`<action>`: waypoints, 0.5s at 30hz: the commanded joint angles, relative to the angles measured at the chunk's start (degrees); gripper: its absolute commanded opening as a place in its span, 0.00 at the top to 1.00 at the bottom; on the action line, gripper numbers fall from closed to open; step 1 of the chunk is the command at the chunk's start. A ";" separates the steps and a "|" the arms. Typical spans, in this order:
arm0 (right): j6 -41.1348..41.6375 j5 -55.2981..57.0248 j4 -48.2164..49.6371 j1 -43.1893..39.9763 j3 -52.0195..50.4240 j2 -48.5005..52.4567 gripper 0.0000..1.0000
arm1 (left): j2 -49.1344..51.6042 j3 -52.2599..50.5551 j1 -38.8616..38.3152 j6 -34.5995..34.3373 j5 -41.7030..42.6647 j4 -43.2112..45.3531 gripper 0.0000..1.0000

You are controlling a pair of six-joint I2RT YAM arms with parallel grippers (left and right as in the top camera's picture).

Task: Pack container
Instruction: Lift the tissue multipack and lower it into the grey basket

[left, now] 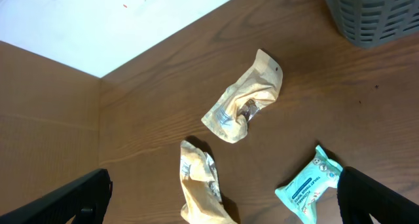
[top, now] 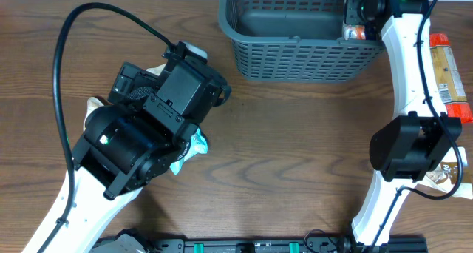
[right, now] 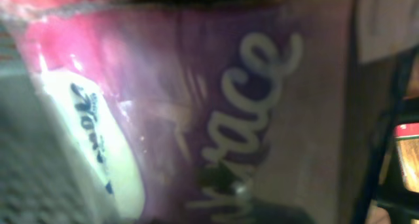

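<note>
The dark grey-blue slotted basket (top: 295, 42) stands at the table's far middle; its corner shows in the left wrist view (left: 373, 14). My right gripper (top: 360, 12) is over the basket's right end, inside the rim, and a purple snack packet (right: 216, 99) fills its view right at the jaws. My left gripper (left: 222, 201) is open wide above the table. A crumpled tan packet (left: 200, 185) lies between its fingers. A second tan packet (left: 245, 99) lies beyond it. A teal tissue pack (left: 308, 185) lies by the right finger and also shows in the overhead view (top: 194, 146).
A long snack packet lies at the table's right edge, and another packet (top: 445, 175) lies by the right arm's base. The left arm (top: 140, 142) hides much of the table's left middle. A white surface (left: 98, 21) lies beyond the table's edge.
</note>
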 commanded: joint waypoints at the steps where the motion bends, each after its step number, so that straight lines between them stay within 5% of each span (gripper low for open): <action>1: -0.87 -0.24 1.07 -0.52 -1.40 -0.52 0.97 | -0.57 -0.02 0.28 -0.92 -0.46 -0.20 0.01; 6: -0.85 -0.26 1.97 -0.52 -3.10 -0.48 0.90 | -0.57 -0.02 0.28 -0.92 -0.46 -0.20 0.01; 10: -0.85 -0.26 2.01 -0.52 -3.17 -0.46 0.60 | -0.57 -0.02 0.28 -0.92 -0.46 -0.20 0.01; 15: -0.85 -0.26 2.14 -0.52 -3.17 -0.46 0.45 | -0.57 -0.02 0.28 -1.46 -0.46 -0.20 0.01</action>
